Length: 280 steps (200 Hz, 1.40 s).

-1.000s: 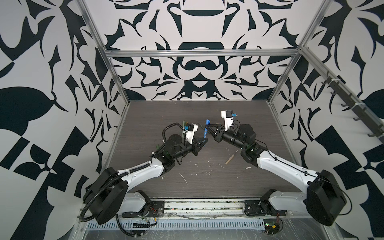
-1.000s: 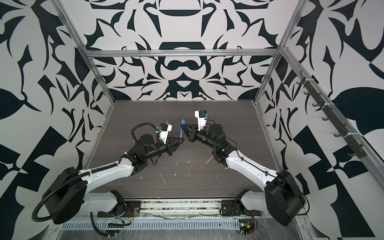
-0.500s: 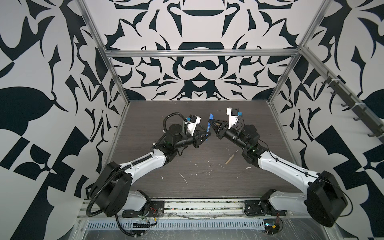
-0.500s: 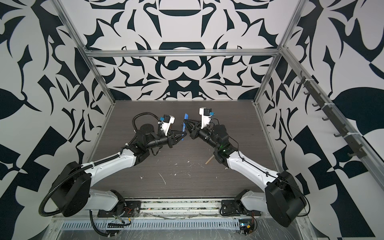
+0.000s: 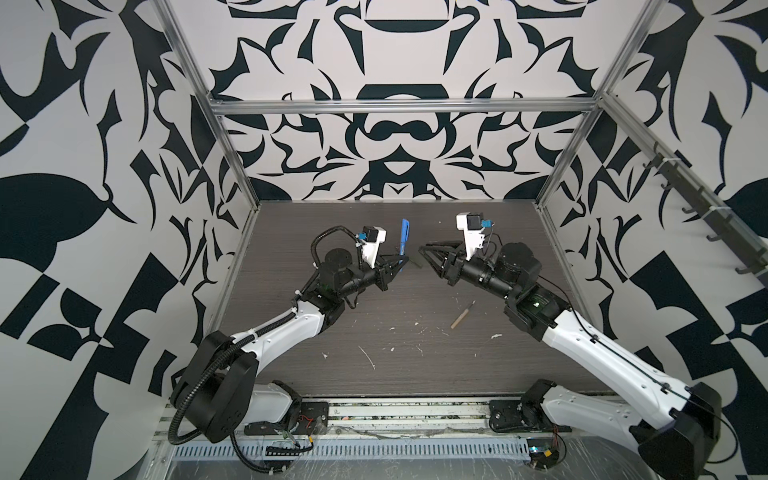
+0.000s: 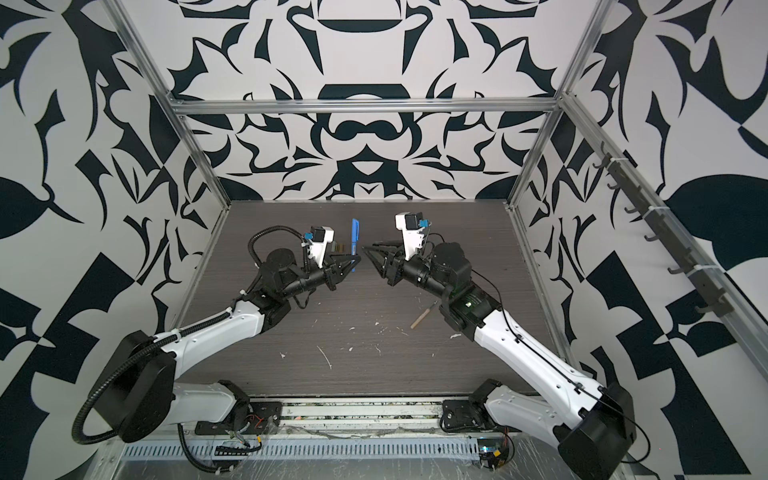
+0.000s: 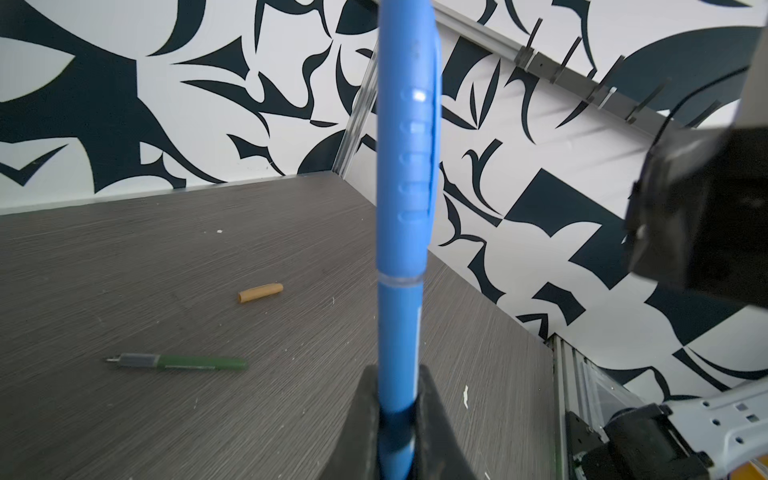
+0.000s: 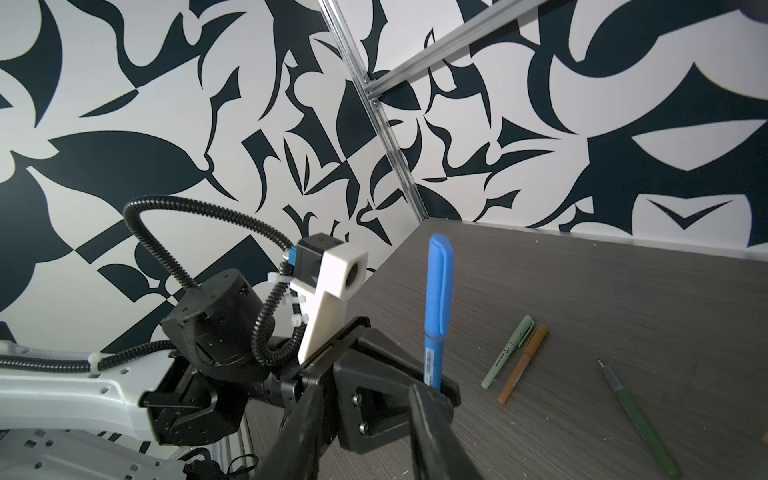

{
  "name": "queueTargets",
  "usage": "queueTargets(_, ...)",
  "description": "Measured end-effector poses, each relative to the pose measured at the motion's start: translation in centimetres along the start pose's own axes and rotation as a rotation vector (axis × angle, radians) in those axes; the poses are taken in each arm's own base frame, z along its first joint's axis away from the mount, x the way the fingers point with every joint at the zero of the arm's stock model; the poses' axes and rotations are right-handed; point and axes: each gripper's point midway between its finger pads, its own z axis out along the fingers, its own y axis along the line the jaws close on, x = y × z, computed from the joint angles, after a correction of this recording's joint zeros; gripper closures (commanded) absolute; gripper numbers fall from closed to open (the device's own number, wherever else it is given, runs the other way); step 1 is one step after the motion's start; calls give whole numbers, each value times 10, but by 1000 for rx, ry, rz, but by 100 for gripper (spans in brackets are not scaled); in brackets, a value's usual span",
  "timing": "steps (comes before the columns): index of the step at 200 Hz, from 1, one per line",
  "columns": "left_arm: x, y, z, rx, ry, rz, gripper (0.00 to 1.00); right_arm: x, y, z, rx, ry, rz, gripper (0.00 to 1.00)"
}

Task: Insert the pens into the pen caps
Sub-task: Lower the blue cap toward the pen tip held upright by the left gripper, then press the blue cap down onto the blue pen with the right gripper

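Note:
A blue pen (image 5: 405, 237) (image 6: 354, 241) stands upright with its blue pen cap (image 7: 405, 124) pushed on over the tip. My left gripper (image 5: 400, 266) (image 6: 355, 262) (image 7: 399, 415) is shut on the barrel's lower end. My right gripper (image 5: 426, 255) (image 6: 371, 257) (image 8: 370, 436) hangs a short way to the right of the pen, open and holding nothing. An uncapped tan pen (image 5: 463, 314) (image 6: 424, 314) lies under the right arm. An uncapped green pen (image 7: 183, 362) (image 8: 640, 424) and a tan cap (image 7: 260, 292) lie on the table.
A pale green capped pen (image 8: 509, 351) and an ochre-brown capped pen (image 8: 523, 359) lie side by side behind the left gripper. White flecks (image 5: 368, 357) dot the dark wood table (image 5: 415, 374). Patterned walls and metal posts close in the back and sides.
My right gripper has opened, let go of the blue pen and drawn back to the right. The left gripper still holds the pen, carried slightly toward the back.

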Motion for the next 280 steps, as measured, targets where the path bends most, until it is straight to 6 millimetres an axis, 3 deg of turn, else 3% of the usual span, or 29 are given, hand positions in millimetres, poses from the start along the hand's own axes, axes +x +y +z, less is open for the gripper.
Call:
queueTargets(19,0,-4,-3,-2,6,29,98,-17,4,8,13,10,-30,56)
queueTargets(49,-10,-13,-10,6,-16,72,98,-38,0,40,39,56,-74,50)
queueTargets(80,-13,-17,-11,13,-23,90,98,-30,-16,62,65,132,-68,51)
queueTargets(103,-12,-19,-11,19,-20,91,98,-16,-24,73,66,182,-52,64)
queueTargets(147,-9,-21,-10,22,-9,82,98,-1,-24,79,29,236,-27,100)
queueTargets(197,-17,-19,-9,-4,-48,74,100,-3,-19,79,-23,219,-17,100)
queueTargets(228,-16,-11,-2,-31,-39,64,100,1,-28,80,-21,182,-31,100)
queueTargets(280,-30,-11,18,-6,-12,58,100,-11,-42,73,37,59,-88,100)
